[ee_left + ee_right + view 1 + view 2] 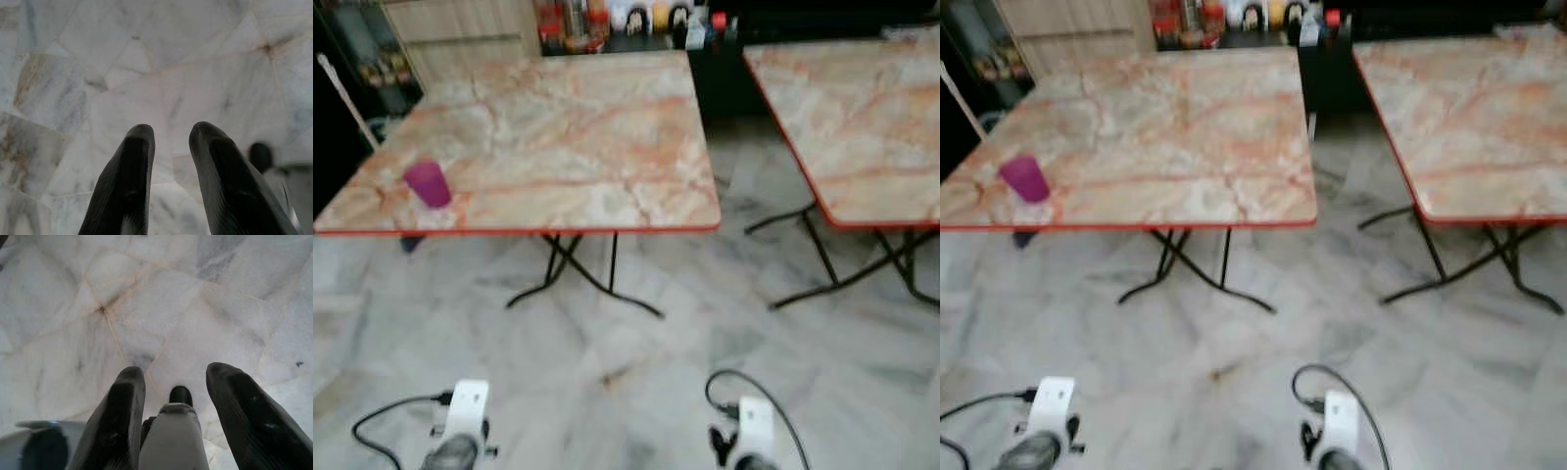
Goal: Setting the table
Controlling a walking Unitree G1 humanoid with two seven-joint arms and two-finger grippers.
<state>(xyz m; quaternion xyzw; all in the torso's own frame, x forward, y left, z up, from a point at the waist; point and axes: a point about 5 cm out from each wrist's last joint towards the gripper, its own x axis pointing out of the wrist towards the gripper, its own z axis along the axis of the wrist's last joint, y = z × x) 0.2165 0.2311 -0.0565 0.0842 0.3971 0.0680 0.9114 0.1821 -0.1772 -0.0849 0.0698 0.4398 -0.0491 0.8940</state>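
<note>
A purple cup (429, 183) stands upright near the front left corner of a marble-patterned folding table (587, 137) with a red edge. Both arms hang low at the bottom of the head views, far from the table. My left gripper (171, 134) points down at the marble floor, its two black fingers (132, 166) slightly apart and holding nothing. My right gripper (176, 374) also points at the floor, open wider, with nothing held between its fingers (122, 406).
A second marble table (862, 108) stands to the right, with a gap of floor between the two. Black folding legs (578, 274) sit under each table. Bottles and jars (607, 22) line a dark counter behind. A pale stick (347, 98) leans at the far left.
</note>
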